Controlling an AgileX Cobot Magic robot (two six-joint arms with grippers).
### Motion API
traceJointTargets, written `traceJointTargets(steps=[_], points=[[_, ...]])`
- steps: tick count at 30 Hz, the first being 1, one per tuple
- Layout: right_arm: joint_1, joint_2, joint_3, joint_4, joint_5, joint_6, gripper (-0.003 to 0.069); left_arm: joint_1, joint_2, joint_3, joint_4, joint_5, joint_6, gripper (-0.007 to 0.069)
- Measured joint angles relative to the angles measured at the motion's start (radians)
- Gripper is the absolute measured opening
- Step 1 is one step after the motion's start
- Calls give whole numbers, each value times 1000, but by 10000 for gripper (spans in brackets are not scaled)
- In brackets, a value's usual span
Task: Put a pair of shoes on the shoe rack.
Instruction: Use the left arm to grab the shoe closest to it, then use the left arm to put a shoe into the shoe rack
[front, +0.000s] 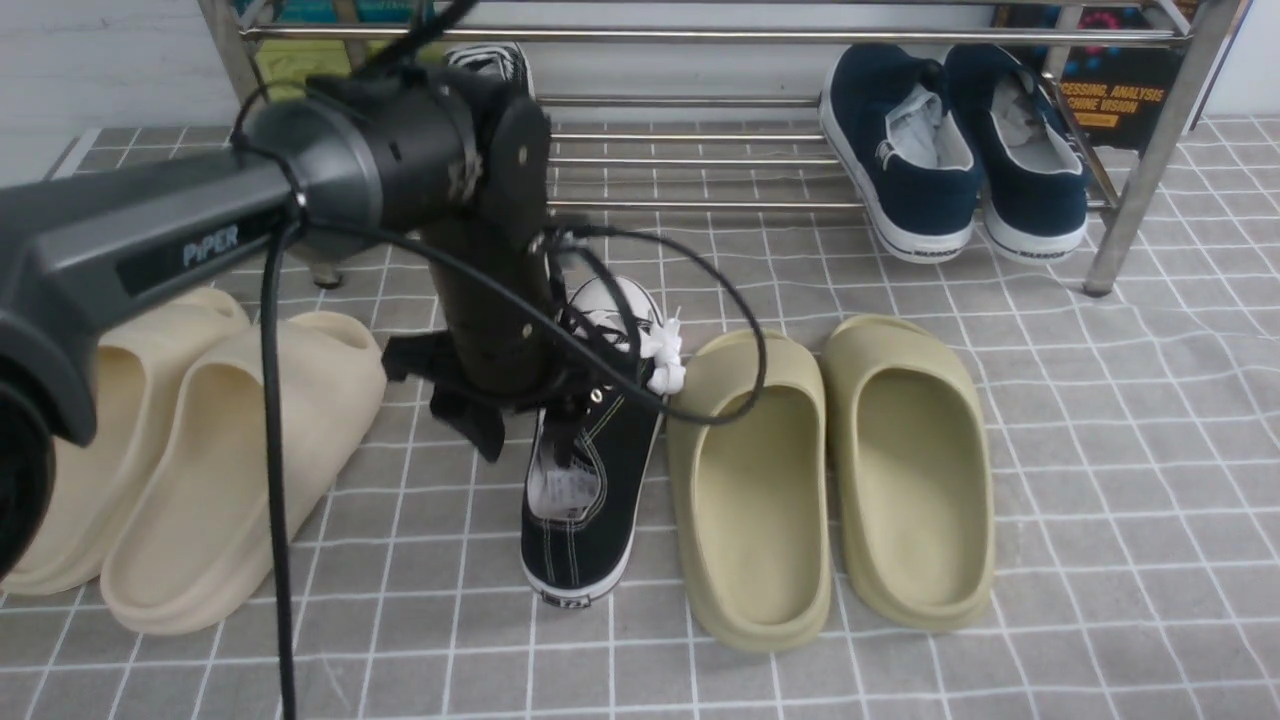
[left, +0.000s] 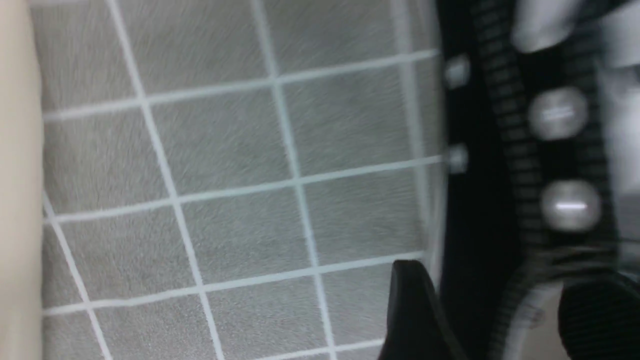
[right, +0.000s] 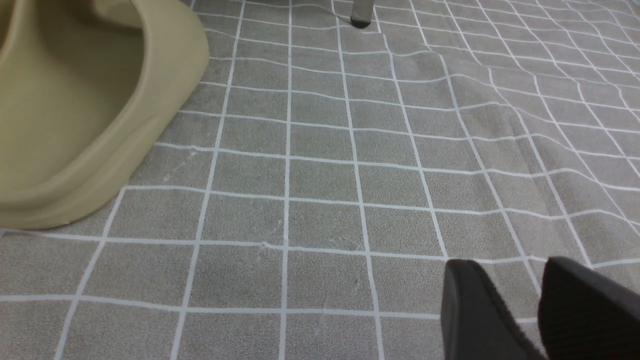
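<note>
At the black sneaker, left claw spread astride its eyelet wall.

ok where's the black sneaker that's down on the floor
Front view, centre-left on the floor mat: the black sneaker lies between the cream slides and the olive slides, under the left gripper.

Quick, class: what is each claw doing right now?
Left claw: astride the black sneaker's eyelet edge; clamped or not cannot be told.
Right claw: part open, holding nothing.
</note>
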Motion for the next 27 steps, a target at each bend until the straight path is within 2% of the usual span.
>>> traceJointTargets(steps=[3,4,9,14,20,27], points=[[0,0,0,0,0,0,239,0,0,67,-12,-76,-4,372],[0,0,0,0,0,0,239,0,0,91,-18,-118,6,328],[0,0,0,0,0,0,239,0,-15,108,-20,-174,27,-3],[0,0,0,0,0,0,239,1,-73,23,-19,-126,30,-13],[0,0,0,0,0,0,239,4,-70,-205,-27,-49,27,-13],[0,0,0,0,0,0,239,52,64,-376,-28,-98,-60,-13]])
